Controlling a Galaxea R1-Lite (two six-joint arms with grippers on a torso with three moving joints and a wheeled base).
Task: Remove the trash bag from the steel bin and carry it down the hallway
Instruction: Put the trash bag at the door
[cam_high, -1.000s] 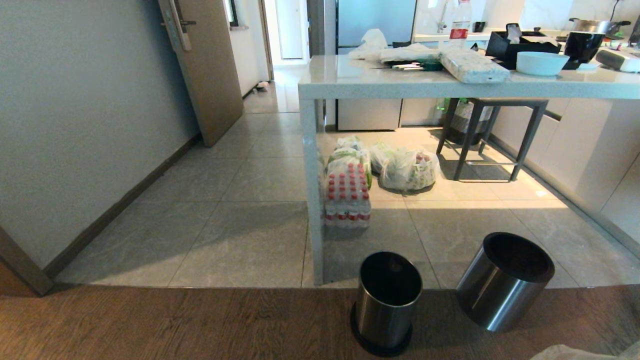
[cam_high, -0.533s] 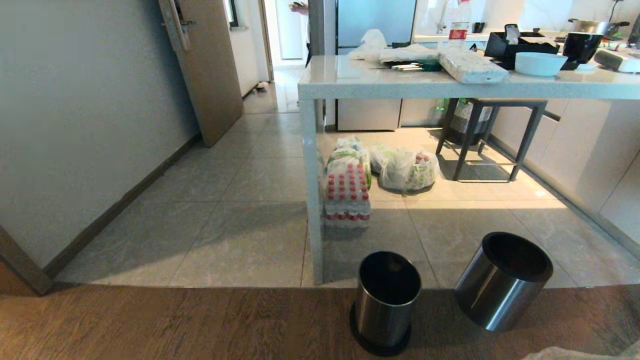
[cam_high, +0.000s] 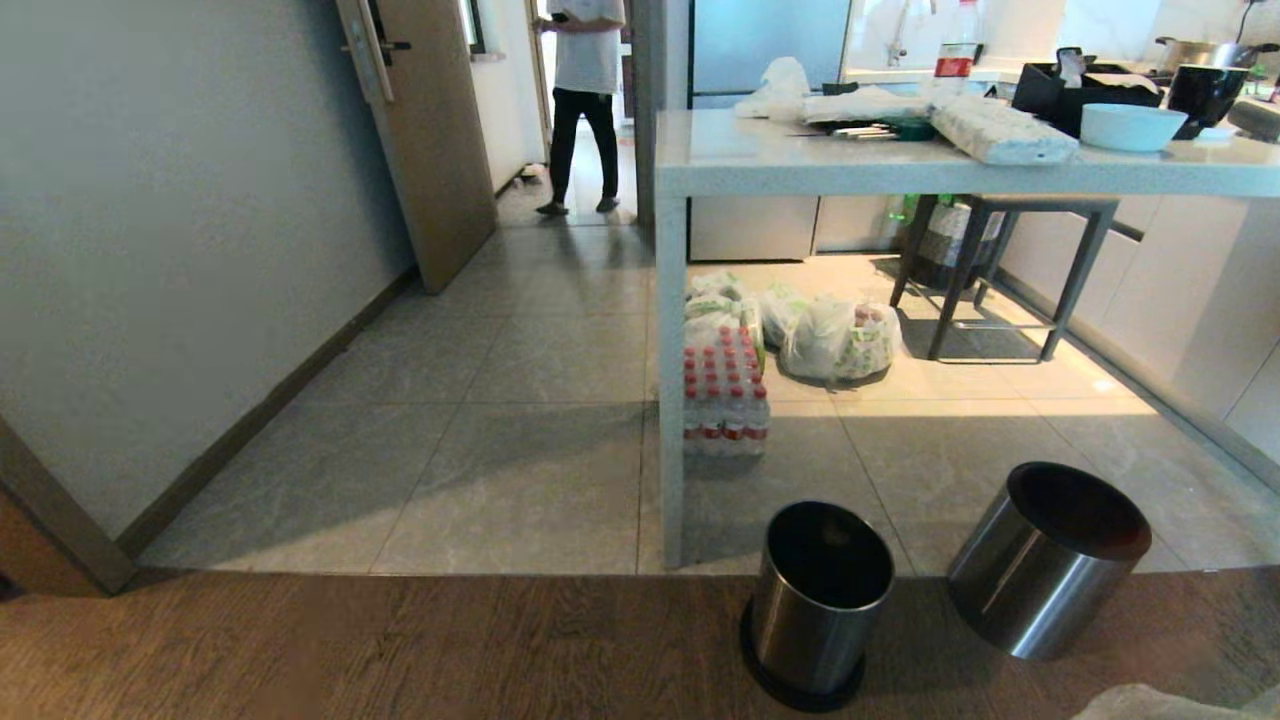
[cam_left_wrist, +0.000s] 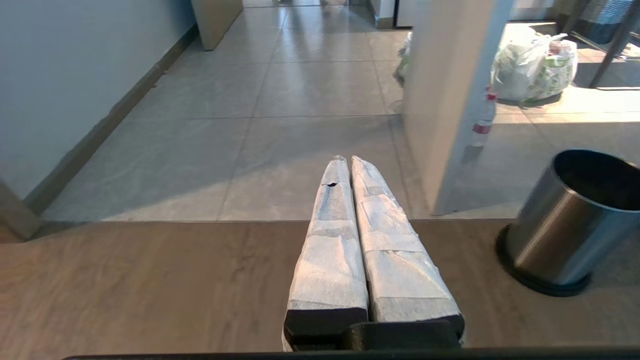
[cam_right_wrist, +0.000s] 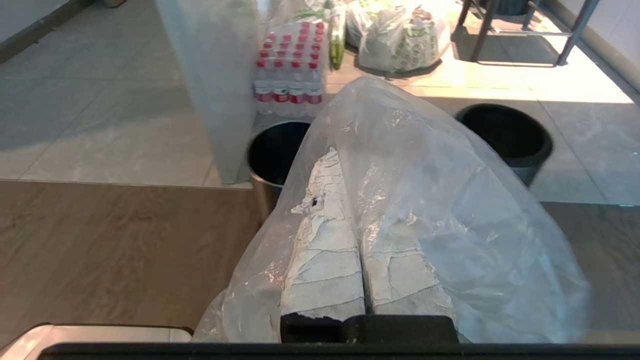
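Jaws on the right gripper (cam_right_wrist: 345, 165) are pressed together with the trash bag (cam_right_wrist: 450, 225) draped over and around them; film looks pinched between the fingertips, though the exact pinch point is hidden under plastic. Left gripper (cam_left_wrist: 346, 165) jaws are together on nothing, parked low centre of its wrist view over the wood-plank floor (cam_high: 350, 650). Bag barely shows in the head view, just a pale corner at lower right (cam_high: 1150, 705). Steel bin (cam_high: 818, 600) sits at lower centre, upright and dark inside, no liner visible, so I'd judge the removal done and the carry pending. Second steel bin (cam_high: 1045, 555) stands just right of it, tilted. Risks: thin film is the only thing taking the load, so a jerk could tear it or slip it out. Bag contents aren't visible, so weight is unknown. Hallway (cam_high: 560, 330) runs up the left-centre of frame, and the table leg (cam_high: 672, 400) stands near the bins; a tight turn could snag the hanging bag on it or knock a bin over. A person (cam_high: 585, 100) stands at the far end, upper centre, in the path. Open door (cam_high: 430, 140) narrows that stretch further.
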